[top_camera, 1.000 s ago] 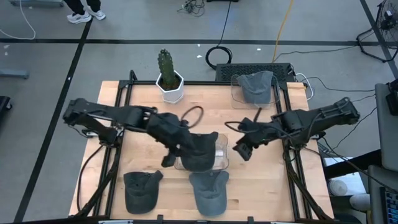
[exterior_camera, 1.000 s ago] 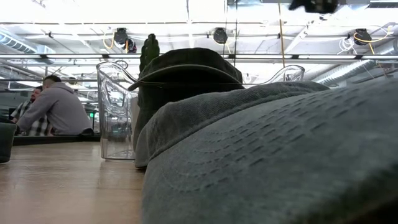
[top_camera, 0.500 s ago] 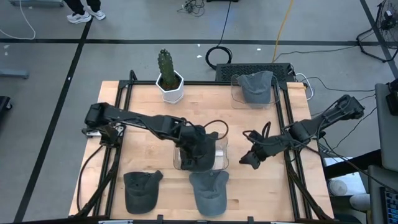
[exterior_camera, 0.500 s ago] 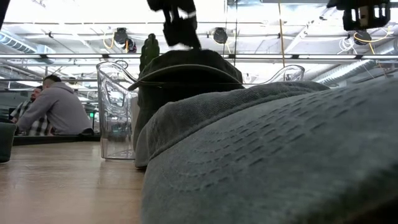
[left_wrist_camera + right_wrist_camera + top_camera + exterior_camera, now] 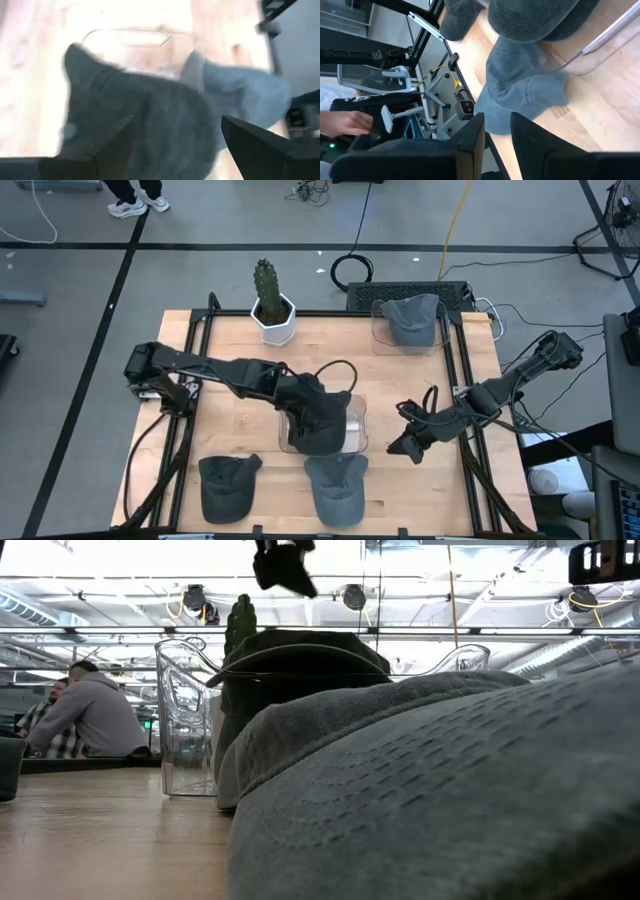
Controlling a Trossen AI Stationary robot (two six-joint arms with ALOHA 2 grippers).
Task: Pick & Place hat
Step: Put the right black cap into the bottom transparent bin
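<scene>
Your left end effector [image 5: 318, 408], fingers spread, hovers over the hat [image 5: 322, 423] draped on the clear bin [image 5: 352, 423] mid-counter [image 5: 230, 380], suggesting release.

A dark grey hat [image 5: 322, 423] tops the clear bin [image 5: 354, 430]; the front hat [image 5: 335, 485] is blue-grey denim.

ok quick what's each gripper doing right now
Left gripper: open, holding nothing, above the dark hat on the clear container.
Right gripper: empty, fingers nearly closed.
</scene>
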